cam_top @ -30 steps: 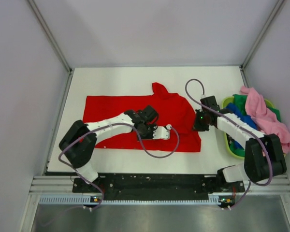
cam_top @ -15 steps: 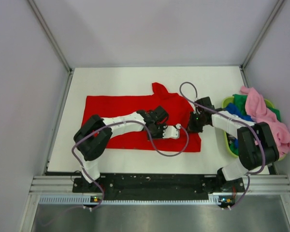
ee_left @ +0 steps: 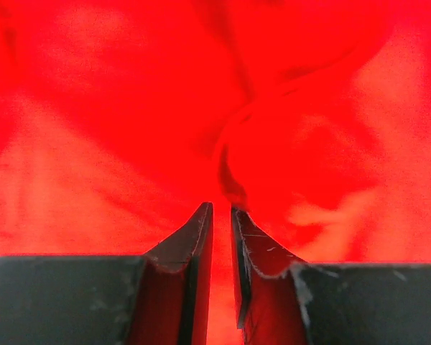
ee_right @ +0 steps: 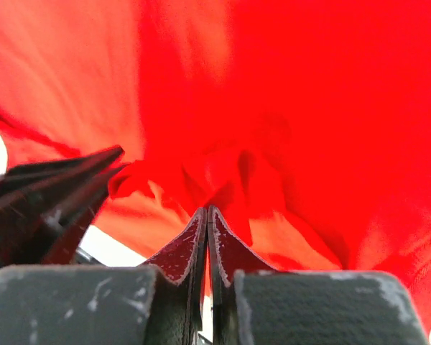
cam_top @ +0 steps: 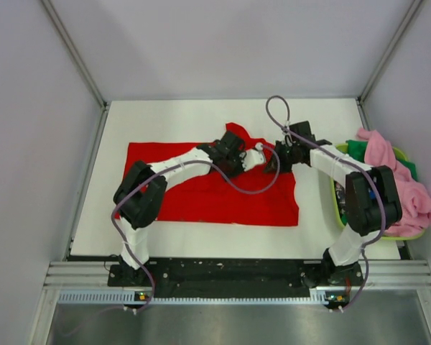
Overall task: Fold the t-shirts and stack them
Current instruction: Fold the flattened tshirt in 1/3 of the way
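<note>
A red t-shirt [cam_top: 201, 194] is spread out flat on the white worktop [cam_top: 165, 118]. Most of it lies in the middle, with its long side running from left to right. One bumpy bit of cloth sticks up at the far edge, near the middle.

The left arm [cam_top: 179, 162] is stretched across the shirt from the near left. The right arm [cam_top: 330, 162] is bent in from the right. The left jaws and the right jaws are brought close together over the far right part of the shirt, almost tip to tip.

From the left wrist, the left jaws are seen nearly closed, with only a thin gap left between them. Red cloth [ee_left: 129, 108] is seen in that gap. A raised fold of the shirt runs right up to the tips and touches them, so a small pinch of cloth seems to be held.

From the right wrist, the right jaws are seen pressed tight together. Red cloth [ee_right: 309, 86] is bunched up right at their tips and is held there. The cloth is lifted here, and a little white worktop can be seen under it. The dark fingers [ee_right: 57, 183] of the left arm are seen just to the left.

A lime-green basket [cam_top: 339, 212] is set at the right edge of the worktop. A pink t-shirt [cam_top: 391, 169] is draped over it, and a green t-shirt [cam_top: 355, 148] is tucked in beside it.
</note>
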Controlling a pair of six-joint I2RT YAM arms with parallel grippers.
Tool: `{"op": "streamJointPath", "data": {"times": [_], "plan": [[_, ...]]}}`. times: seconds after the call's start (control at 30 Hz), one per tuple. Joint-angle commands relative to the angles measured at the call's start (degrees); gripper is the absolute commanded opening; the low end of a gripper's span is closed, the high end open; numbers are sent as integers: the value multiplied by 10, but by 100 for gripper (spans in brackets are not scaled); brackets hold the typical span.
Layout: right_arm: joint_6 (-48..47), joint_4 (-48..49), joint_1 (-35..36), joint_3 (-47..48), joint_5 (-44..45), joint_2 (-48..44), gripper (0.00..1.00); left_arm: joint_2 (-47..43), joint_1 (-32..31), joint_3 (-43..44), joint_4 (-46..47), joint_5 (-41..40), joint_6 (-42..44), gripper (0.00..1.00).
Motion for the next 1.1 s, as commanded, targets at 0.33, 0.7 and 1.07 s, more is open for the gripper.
{"op": "streamJointPath", "data": {"times": [0.33,0.7,1.07], "plan": [[-17,26,-42,85,75,6,0,12,152,103,-9,76,-160,37],[-23,4,-8,-91,146,-118,1,81,104,142,-34,25,-197,54],[20,44,-17,-175,165,-72,2,118,105,131,-51,-20,-204,9]]}}
